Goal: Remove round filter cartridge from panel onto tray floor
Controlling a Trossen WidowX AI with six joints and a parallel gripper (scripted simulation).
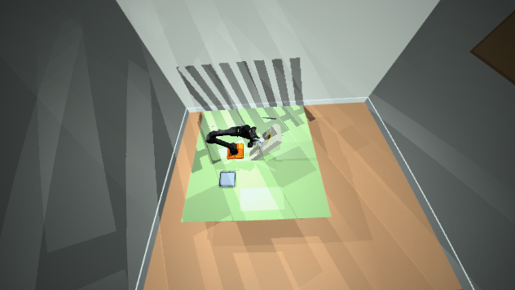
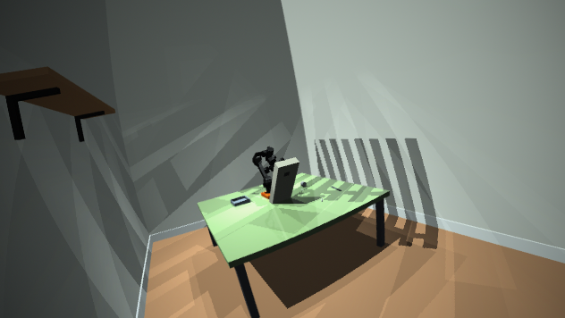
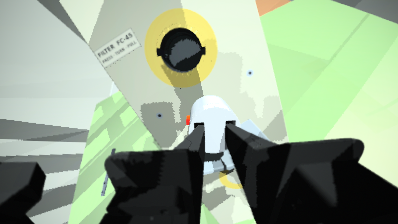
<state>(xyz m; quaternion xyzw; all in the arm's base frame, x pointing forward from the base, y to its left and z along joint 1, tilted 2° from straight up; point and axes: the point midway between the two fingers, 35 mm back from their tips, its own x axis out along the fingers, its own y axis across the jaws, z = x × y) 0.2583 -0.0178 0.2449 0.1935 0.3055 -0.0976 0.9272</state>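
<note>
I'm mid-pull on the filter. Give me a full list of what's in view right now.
Service panel: one, beige-grey, upright on the table.
Socket ring: one, yellow, on the panel face, its hole empty.
Label: one, white, beside the ring.
Filter cartridge: one, white, out of the socket, between the fingers.
Tray: one, blue-grey, on the table in front of the base.
Thin tool: one, dark, behind the panel.
Table: one, green.
Wall shelf: one, brown.
Base plate: one, orange.
Arm: one, black.
Gripper: one, black, clamped on the cartridge.
</note>
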